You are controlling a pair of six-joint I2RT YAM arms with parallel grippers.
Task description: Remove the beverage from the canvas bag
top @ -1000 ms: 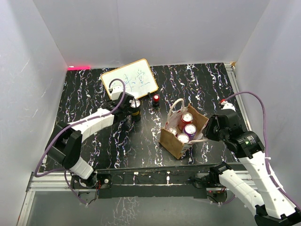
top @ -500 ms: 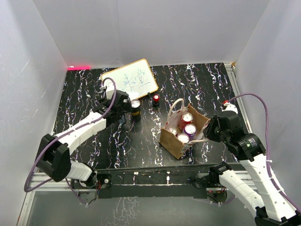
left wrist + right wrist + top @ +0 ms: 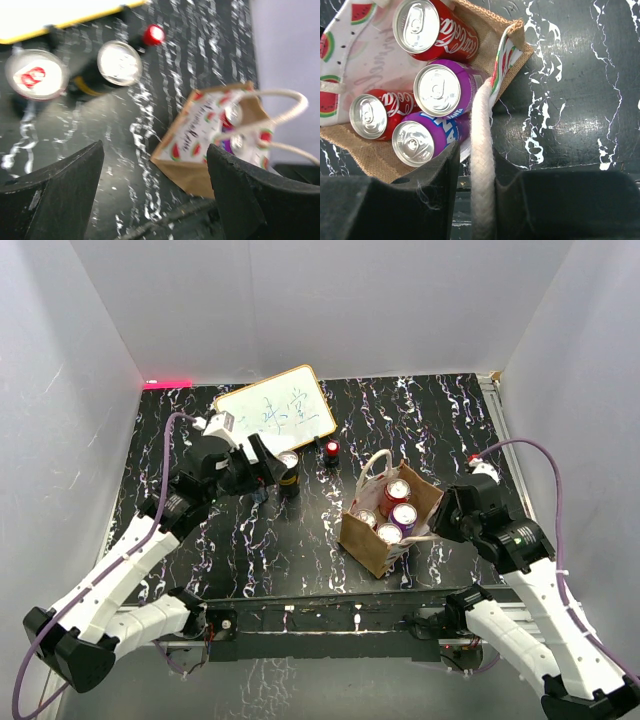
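Canvas bag [image 3: 368, 540]: brown, boxy, with a watermelon print on the pale lining. Upright and open-mouthed on the black marbled desk [image 3: 440, 420], right of centre, toward the near edge. Contents: four beverage cans [image 3: 437, 90], upright and packed touching, two red Coca-Cola and two purple Fanta, silver tops up. Handles: two white cord loops. Far loop [image 3: 375, 465] standing free above the far rim. Right loop [image 3: 481, 130] pinched in the right hand [image 3: 482, 172], fingers closed tight on the cord at the bag's right corner, the hand just right of the bag in the overhead view. Left hand [image 3: 155, 155]: fingers spread wide with nothing between them, raised over the desk to the left of the bag and well apart from it. Loose on the desk, far-left of the bag: dark can [image 3: 120, 62] with a plain silver top, upright. Second can [image 3: 36, 75] with a red mark on its lid, to the left of the dark can in the left wrist view, mostly hidden under the arm in the overhead view. Small red-capped object [image 3: 331, 451] just right of the dark can, kind not discernible. Whiteboard [image 3: 275, 408]: yellow-framed, with handwriting on it, lying skewed at the far side of the desk, left of centre.
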